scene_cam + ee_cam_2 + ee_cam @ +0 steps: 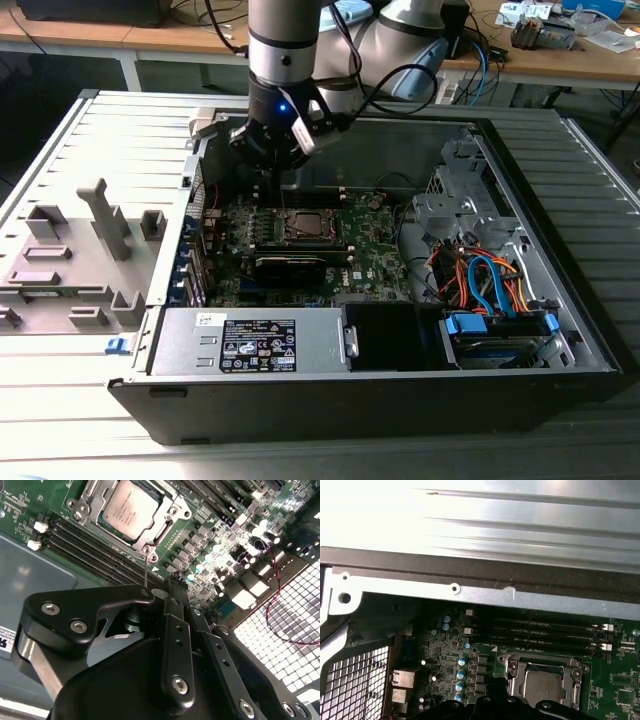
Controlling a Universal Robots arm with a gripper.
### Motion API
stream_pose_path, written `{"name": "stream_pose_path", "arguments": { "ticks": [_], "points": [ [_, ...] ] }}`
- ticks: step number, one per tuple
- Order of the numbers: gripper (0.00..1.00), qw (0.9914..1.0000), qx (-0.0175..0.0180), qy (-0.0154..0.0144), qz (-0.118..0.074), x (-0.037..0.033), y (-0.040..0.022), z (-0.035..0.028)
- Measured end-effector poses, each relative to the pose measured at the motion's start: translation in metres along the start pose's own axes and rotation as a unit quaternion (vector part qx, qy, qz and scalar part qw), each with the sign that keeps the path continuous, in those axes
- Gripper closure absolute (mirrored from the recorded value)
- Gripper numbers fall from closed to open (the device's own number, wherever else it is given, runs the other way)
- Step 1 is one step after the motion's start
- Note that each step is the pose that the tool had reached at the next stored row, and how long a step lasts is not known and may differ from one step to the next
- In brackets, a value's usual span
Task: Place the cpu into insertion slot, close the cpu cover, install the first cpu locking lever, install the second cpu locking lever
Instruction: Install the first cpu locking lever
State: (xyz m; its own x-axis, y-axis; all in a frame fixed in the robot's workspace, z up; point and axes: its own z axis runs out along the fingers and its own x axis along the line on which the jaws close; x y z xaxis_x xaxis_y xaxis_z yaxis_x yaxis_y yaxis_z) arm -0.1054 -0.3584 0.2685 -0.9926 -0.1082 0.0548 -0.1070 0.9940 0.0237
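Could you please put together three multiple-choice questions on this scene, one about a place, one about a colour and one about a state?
1. Where is the cpu?
A. On the grey tray beside the case
B. Seated in the insertion slot on the motherboard
C. On top of the power supply box

2. What colour are the latches on the drive bay at the exterior view's right?
A. Blue
B. Yellow
C. White

3. In what state is the cpu cover?
A. Removed from the board
B. Standing upright and open
C. Lying flat around the cpu

Answers: 1 B, since the second wrist view shows the silver chip inside the socket frame. 2 A, since the exterior view shows blue plastic tabs there. 3 C, since in both wrist views the metal frame lies flat around the chip, with the end effector just beside it.
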Motion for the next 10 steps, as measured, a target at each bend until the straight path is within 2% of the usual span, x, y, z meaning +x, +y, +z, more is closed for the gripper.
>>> {"name": "stream_pose_path", "arguments": {
  "ticks": [1, 4, 5, 6, 10],
  "points": [
    [0.89, 1.0, -0.0006, -0.0001, 0.0, 0.0004, 0.0019, 0.0001],
    [0.89, 0.99998, -0.0064, -0.0006, 0.0, 0.0011, 0.0044, 0.0001],
    [0.89, 0.99992, -0.0123, -0.0014, -0.001, 0.0012, 0.0052, 0.0003],
    [0.89, 0.9999, -0.0141, -0.0016, -0.001, 0.0012, 0.0057, 0.0005],
    [0.89, 0.99989, -0.0147, -0.0014, -0.001, -0.0019, 0.008, 0.0013]
  ]
}}
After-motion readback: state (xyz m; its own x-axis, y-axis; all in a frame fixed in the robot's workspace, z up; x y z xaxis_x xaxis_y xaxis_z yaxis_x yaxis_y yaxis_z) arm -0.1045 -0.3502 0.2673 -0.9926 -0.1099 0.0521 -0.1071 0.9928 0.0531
